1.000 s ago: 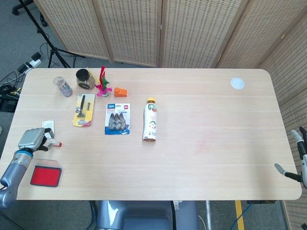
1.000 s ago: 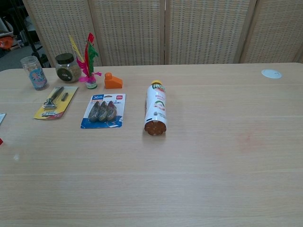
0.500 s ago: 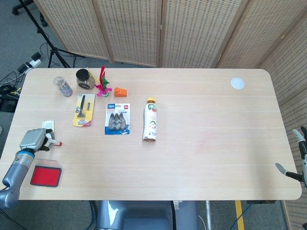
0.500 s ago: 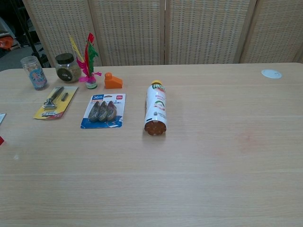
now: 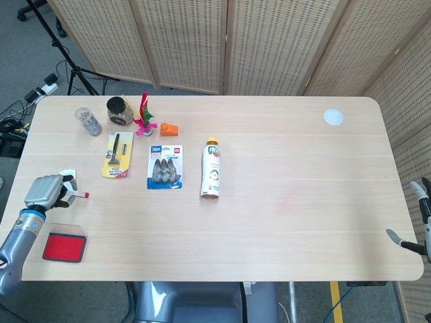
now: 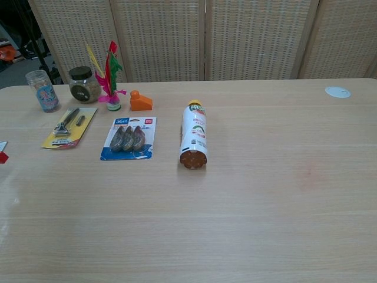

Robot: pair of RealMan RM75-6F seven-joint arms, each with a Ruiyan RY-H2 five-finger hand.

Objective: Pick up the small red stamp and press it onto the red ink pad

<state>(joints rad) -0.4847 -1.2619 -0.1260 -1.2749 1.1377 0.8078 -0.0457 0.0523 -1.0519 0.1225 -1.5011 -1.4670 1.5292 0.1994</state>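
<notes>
Since a second ago the left hand [image 5: 44, 191] has drawn a little toward the far side of the desk [image 5: 283, 222], carrying the small red stamp [image 5: 79, 195] with it, so the stamp now sits farther from the red ink pad [image 5: 64, 247] than it did.

Head view: the stamp is a short, slim piece, whitish along its body with a red tip. Its long axis runs left to right, roughly level with the desk, and the red tip points right, away from the hand. The left hand's fingers are curled around the stamp's left end, grasping it, at the far-left edge of the desk. One ink pad, a red rectangle in a dark frame, lies flat nearer than the hand, at the near-left corner, apart from the stamp. A small white card [image 5: 67, 175] shows just beyond the hand. One right hand [image 5: 419, 219] shows partly at the right edge, off the desk, fingers apart and holding nothing. Elsewhere lie one bottle [image 5: 213, 169] on its side, one blue blister pack [image 5: 166, 167], one yellow razor card [image 5: 117, 154], one orange block [image 5: 170, 129], one feathered shuttlecock [image 5: 143, 117] and two jars [image 5: 88, 121], all well apart from the stamp.

Chest view: only a red scrap of the stamp [image 6: 3, 157] shows at the left edge; neither hand appears
</notes>
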